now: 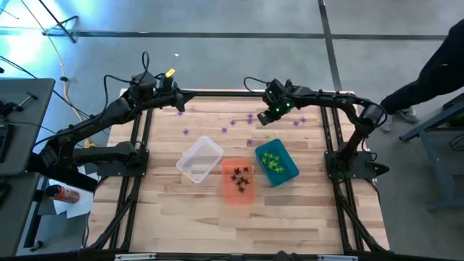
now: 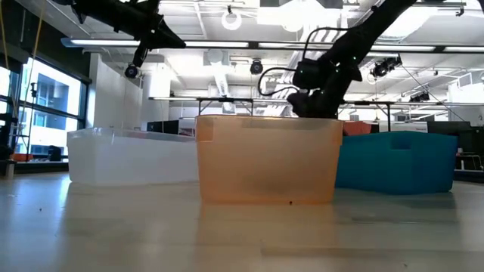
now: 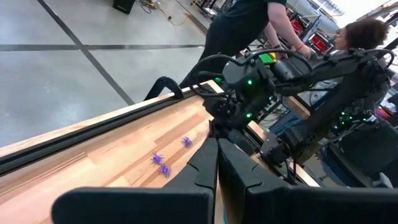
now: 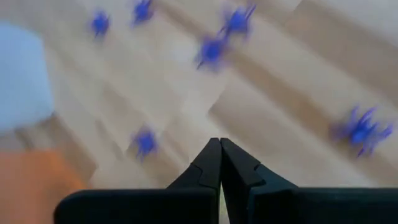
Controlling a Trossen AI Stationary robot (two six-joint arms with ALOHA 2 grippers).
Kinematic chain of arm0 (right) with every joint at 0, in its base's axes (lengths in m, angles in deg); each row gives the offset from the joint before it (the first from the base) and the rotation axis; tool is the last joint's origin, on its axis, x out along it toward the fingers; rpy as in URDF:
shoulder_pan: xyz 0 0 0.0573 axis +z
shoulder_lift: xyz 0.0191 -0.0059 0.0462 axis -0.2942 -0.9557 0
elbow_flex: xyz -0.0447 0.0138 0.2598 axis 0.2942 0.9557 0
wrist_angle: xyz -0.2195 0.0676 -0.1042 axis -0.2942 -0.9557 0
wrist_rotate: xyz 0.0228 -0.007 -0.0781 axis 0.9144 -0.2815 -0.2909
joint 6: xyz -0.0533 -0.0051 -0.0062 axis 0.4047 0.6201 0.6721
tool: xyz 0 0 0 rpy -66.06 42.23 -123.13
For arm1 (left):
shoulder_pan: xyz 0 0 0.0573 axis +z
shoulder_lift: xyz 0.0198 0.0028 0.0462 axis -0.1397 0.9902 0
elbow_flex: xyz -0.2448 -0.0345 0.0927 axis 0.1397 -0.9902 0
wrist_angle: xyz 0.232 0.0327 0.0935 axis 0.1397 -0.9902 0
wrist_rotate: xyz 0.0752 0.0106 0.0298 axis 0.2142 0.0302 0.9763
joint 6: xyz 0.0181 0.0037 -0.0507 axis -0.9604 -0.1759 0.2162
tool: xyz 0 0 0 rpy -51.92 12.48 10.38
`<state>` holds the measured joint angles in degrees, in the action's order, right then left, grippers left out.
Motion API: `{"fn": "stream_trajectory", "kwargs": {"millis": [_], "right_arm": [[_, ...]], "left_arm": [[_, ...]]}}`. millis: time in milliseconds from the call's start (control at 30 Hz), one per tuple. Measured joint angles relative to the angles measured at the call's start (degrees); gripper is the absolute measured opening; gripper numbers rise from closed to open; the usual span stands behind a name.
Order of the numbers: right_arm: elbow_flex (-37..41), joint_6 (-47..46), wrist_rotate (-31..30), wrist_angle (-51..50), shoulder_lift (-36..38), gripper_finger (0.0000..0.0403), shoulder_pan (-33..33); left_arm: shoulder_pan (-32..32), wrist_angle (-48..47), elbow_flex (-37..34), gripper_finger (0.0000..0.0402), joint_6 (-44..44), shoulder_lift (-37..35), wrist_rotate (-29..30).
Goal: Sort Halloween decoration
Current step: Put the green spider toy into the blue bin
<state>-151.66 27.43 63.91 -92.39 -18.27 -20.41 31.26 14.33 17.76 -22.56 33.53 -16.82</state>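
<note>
- Purple trinkets, tiny and spider-like, lay scattered on the bare wood of the table along its far half, between the two arms and beyond the three bins; several more sat loose near the far rail.
- Bright green trinkets were heaped inside the teal bin, which stood at an angle on the right of the row.
- Black trinkets lay inside the orange bin, the middle one, touching or just beside the teal bin.
- The clear bin stood tilted on the left of the row, its corner against the orange bin; I could not tell whether anything lay in it.
- The right gripper hovered above the scattered purple pieces near the far edge, its fingers pressed together and grasping nothing; its own camera looked down on five or six purple spiders on the wood.
- The left gripper hung over the far left corner of the table, fingers clenched tight and empty, with three purple trinkets on the boards ahead of it.
- A person in dark clothes stood beyond the table's right side, and a second person's hair showed behind the right arm.
</note>
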Motion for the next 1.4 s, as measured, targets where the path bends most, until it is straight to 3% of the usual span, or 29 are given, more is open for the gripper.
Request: {"fn": "stream_trajectory", "kwargs": {"millis": [200, 467, 567, 733, 1400], "right_arm": [[-1.1, 0.5, 5.0, -10.6, 0.0, 0.0034, 0.6], [2.2, -8.8, -0.5, -8.2, -1.4, 0.0171, 1.2], [2.2, -9.0, -3.3, -4.9, -3.0, 0.0199, 2.0], [2.2, -13.3, -4.5, -5.1, -5.5, 0.0202, 2.8], [2.1, -18.9, -5.3, -7.1, -6.3, 0.0151, 8.2]], "left_arm": [[0.0, 0.0, 0.0, 0.0000, 0.0, 0.0, -0.1], [0.0, -0.2, 0.0, 0.0000, -2.1, 0.0, -0.2], [0.0, -0.2, 0.0, 0.0000, -4.1, 0.0, -0.2], [0.0, -0.2, 0.0, 0.0000, -5.1, 0.0, -0.2], [0.1, -0.3, 0.0, 0.0000, -6.5, 0.0, -0.3]]}}
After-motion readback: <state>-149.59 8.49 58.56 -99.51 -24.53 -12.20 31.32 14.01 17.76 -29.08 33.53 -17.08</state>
